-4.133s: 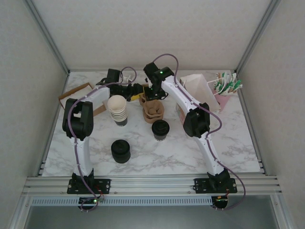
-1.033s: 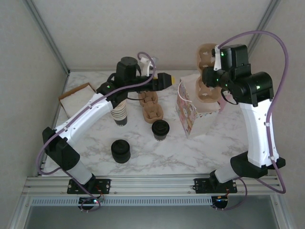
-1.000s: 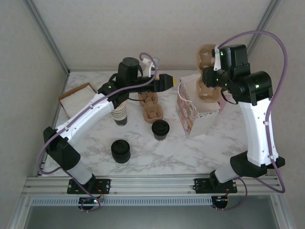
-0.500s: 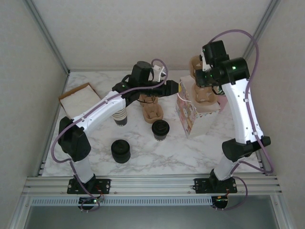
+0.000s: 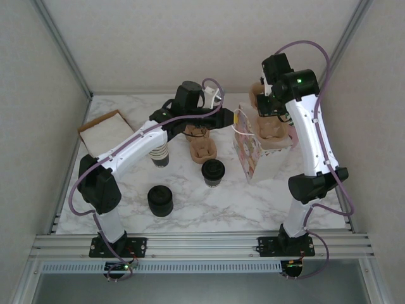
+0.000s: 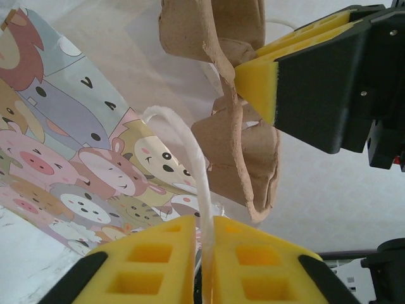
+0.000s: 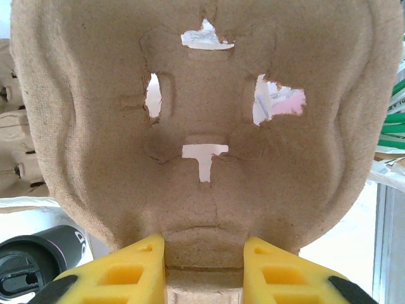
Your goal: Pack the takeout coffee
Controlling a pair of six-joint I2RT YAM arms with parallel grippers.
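Left gripper (image 6: 204, 250), apart a second ago, now tight on bag handle (image 6: 185, 136)

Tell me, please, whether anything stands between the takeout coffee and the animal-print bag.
Nothing lies between takeout coffee and bag on the table, but the cup carrier in the right gripper hangs at the bag's mouth.

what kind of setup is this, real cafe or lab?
Likely a lab test cell staged as a takeout counter: aluminium frame rails, plain white walls, a marble-print table, plus a lidded coffee cup, pulp cup carriers and a cartoon-animal paper bag.
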